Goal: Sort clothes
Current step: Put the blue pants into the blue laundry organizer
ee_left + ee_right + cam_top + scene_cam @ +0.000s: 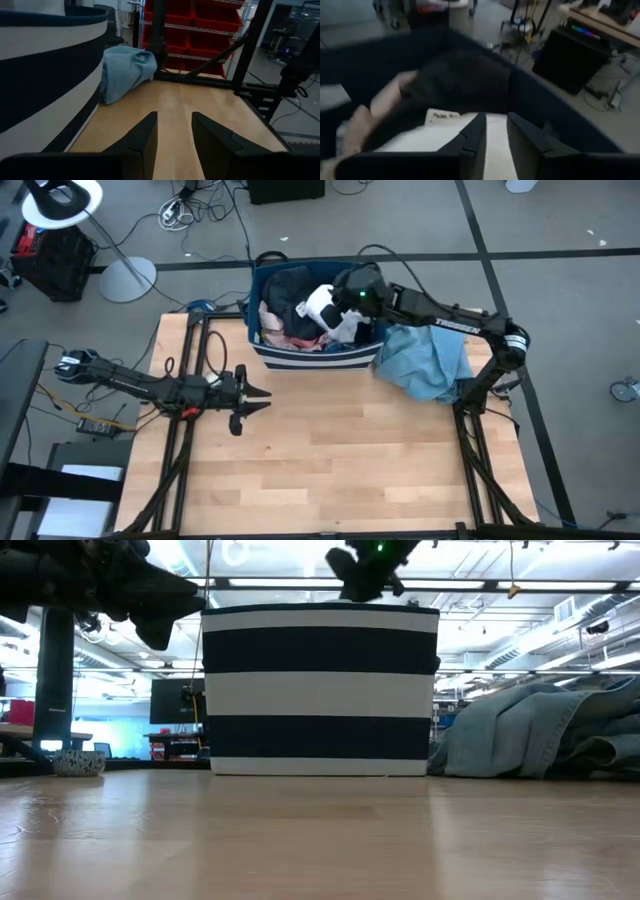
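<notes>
Clothes [295,310] of black, pink and white fill the striped bin [310,352] at the tabletop's [330,460] far edge; a light blue garment [425,360] lies just beside it. Right pincer [335,310] hovers over the white garment [445,135], fingers narrowly parted, holding nothing. Left pincer [262,395], empty and apart, waits above bare wood.

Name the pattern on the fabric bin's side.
Navy and white horizontal stripes on the bin, clearest in the low view.

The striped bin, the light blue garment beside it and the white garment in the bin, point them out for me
striped bin [320,690], low view, middle of its front wall
light blue garment [425,365], high view, centre of the heap
white garment [322,302], high view, its upper fold
</notes>
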Tool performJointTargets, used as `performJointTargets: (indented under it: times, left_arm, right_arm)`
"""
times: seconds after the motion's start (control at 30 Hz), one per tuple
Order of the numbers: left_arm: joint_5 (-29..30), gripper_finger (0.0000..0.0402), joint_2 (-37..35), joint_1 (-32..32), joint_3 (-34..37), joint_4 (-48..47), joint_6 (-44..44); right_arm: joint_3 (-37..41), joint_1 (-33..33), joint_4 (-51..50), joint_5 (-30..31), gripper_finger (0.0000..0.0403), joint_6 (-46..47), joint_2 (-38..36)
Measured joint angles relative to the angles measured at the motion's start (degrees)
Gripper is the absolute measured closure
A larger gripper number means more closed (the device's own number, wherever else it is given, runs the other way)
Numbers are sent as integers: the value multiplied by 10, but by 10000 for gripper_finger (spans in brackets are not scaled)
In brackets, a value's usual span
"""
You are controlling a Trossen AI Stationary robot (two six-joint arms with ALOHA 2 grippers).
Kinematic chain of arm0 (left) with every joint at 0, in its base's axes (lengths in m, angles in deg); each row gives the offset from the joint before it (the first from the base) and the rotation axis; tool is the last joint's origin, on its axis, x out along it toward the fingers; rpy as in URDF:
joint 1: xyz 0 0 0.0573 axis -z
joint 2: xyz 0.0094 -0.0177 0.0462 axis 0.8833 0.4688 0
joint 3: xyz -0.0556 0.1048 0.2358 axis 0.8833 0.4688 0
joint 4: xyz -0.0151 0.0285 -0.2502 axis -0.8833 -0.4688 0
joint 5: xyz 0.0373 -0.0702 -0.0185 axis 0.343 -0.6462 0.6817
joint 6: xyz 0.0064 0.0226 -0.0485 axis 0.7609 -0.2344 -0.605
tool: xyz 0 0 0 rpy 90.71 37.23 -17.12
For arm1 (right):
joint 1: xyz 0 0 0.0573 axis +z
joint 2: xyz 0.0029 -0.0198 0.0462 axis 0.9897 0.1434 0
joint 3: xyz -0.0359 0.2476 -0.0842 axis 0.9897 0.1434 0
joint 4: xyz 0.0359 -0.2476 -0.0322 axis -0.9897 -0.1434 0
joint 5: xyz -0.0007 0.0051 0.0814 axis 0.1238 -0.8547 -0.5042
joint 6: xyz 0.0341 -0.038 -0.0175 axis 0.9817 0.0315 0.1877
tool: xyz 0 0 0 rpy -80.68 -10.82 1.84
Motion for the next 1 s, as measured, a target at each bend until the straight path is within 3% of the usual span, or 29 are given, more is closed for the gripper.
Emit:
performJointTargets:
  times: [0.23,0.53,0.9,1.0]
  left_arm:
    - [15,275,47,7,-34,-28,1]
    - [27,275,95,7,-55,-24,11]
    - [32,275,97,7,-54,-14,5]
    - [32,275,97,7,-54,-14,-1]
  right_arm:
    - [0,7,-40,5,255,0,-16]
    - [-1,51,-258,40,184,48,-137]
    - [-1,102,-640,34,171,318,-228]
    - [14,111,-650,2,170,332,-233]
